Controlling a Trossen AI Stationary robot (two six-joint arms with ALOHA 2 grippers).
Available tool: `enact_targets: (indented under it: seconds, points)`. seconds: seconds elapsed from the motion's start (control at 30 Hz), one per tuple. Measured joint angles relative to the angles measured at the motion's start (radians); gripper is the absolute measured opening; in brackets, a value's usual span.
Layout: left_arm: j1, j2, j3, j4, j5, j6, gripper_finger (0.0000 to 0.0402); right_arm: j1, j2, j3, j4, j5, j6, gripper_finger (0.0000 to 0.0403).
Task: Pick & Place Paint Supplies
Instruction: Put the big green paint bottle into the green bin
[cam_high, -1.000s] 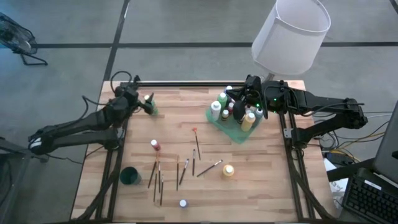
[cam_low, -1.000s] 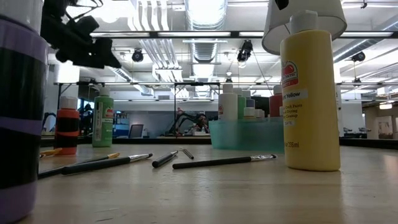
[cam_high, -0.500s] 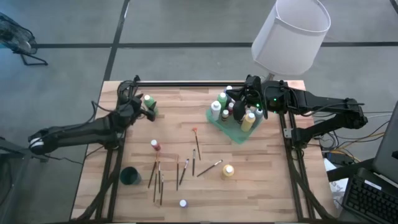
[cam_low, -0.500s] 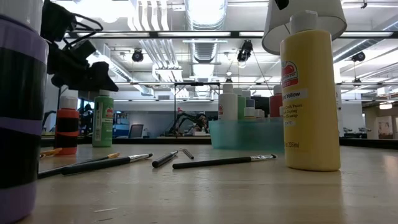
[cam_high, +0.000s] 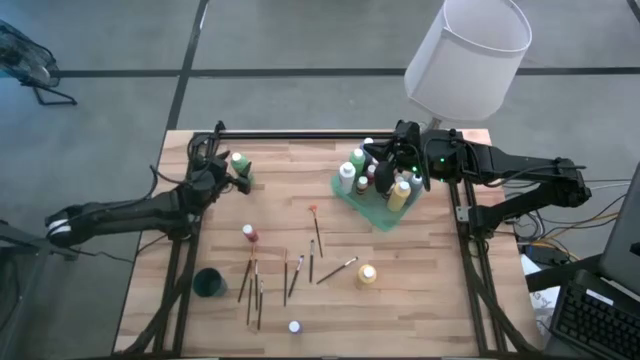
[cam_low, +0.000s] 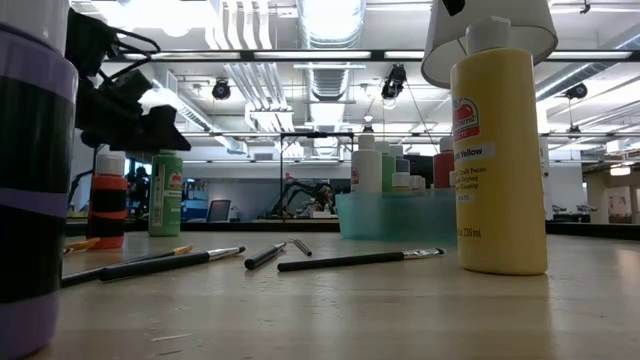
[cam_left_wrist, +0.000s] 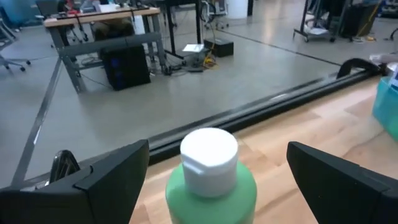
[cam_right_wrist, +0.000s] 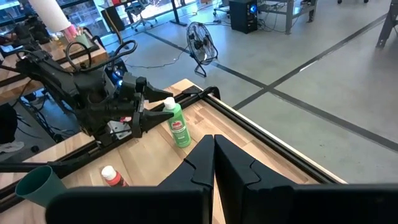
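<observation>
At the upper left of the high view, the left pincer (cam_high: 232, 177) is held apart around a green paint bottle (cam_high: 240, 165) standing on the bench (cam_high: 420, 290), fingers clear of it. At the upper right, the right pincer (cam_high: 392, 158) is kept together over the tray (cam_high: 378, 212) of bottles.

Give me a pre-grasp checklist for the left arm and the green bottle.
1. Left pincer open: ok.
2. Green bottle between its fingers: ok, fingers apart from it on both sides.
3. Bottle upright, cap on: ok.
4. Fingers low enough on the body: cannot tell.
5. Right pincer shut and out of the way, over the tray: ok.
6. Room left in tray: cannot tell.
</observation>
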Motion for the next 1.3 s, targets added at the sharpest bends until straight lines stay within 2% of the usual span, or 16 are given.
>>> enact_targets:
  seconds: [0.2, 0.33, 0.7, 1.07, 1.3]
  points:
    - [0.024, 0.041, 0.000, 0.056, -0.010, 0.019, 0.0384, 0.000, 0.000, 0.000, 0.000, 0.000, 0.000, 0.0008]
    - [0.031, 0.068, 0.000, 0.055, -0.008, 0.014, 0.0367, 0.000, 0.000, 0.000, 0.000, 0.000, 0.000, 0.0008]
    - [0.031, 0.078, 0.000, 0.081, -0.006, 0.015, 0.0263, 0.000, 0.000, 0.000, 0.000, -0.001, 0.000, 0.0008]
    - [0.031, 0.078, 0.000, 0.081, -0.004, 0.015, 0.0177, 0.000, 0.000, 0.000, 0.001, -0.001, 0.000, 0.0008]
    - [0.030, 0.075, 0.003, 0.085, 0.049, 0.015, 0.0127, 0.000, 0.000, 0.000, 0.001, -0.001, 0.000, 0.0008]
